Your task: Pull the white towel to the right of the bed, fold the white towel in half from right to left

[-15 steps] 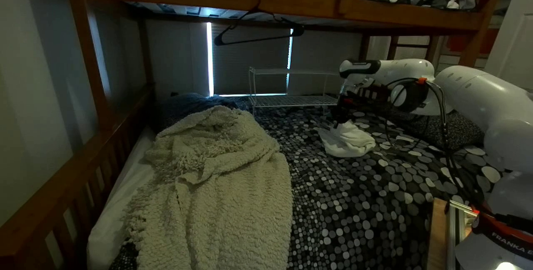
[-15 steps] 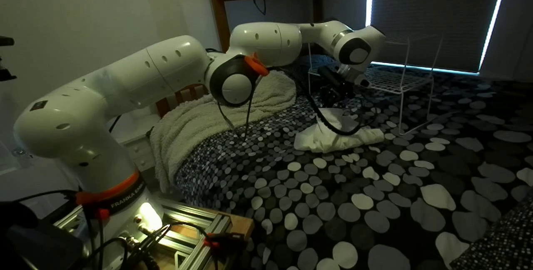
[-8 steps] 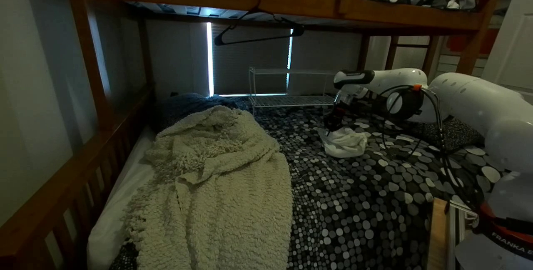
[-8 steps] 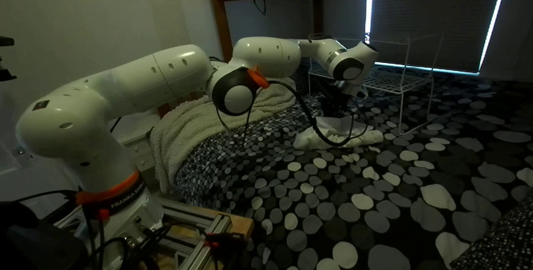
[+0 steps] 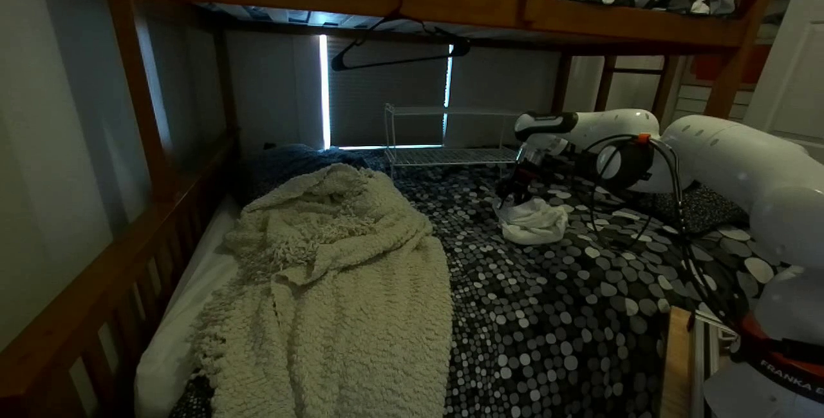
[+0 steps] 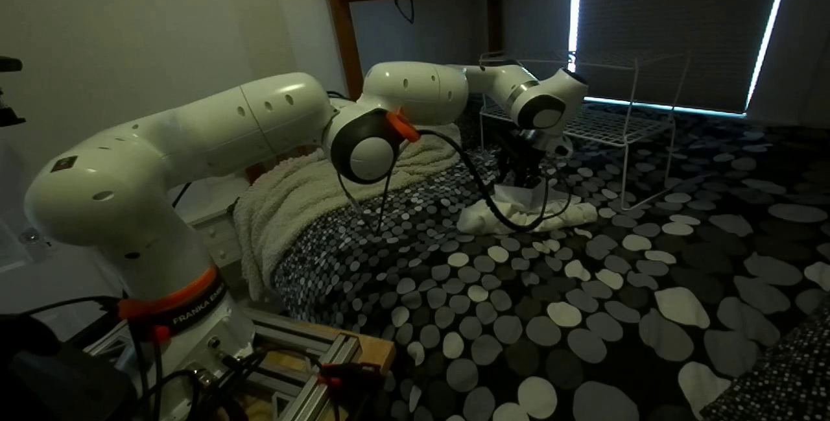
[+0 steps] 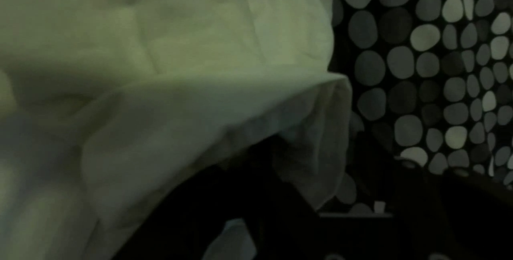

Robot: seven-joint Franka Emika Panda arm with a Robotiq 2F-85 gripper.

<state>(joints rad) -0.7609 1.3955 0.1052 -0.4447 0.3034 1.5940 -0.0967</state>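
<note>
The white towel [image 5: 535, 223] lies in a rumpled heap on the bed [image 5: 515, 328], whose cover is black with grey and white pebbles. Another exterior angle shows the towel [image 6: 481, 218] low and flattened, its middle partly behind the arm's cable. My gripper [image 6: 522, 182] points down right at the heap's raised part. From the wrist, the gripper [image 7: 312, 144] has its dark fingers standing apart. A loose edge of the towel [image 7: 192, 103] droops between them and over the left finger, without being pinched. The left fingertip is partly covered by cloth.
A cream fringed blanket [image 5: 360, 315] covers the bed's other side. Behind the towel stands a white wire rack [image 6: 616, 129]. A black hanger [image 5: 399, 62] dangles from the upper bunk's rail [image 5: 463, 6]. The arm's base frame [image 6: 311, 356] sits at the bed's edge.
The arm has come down, lowering the towel's raised peak onto the heap. The gripper, shut on the towel a second ago, has opened. Over the last half second the arm has barely moved.
</note>
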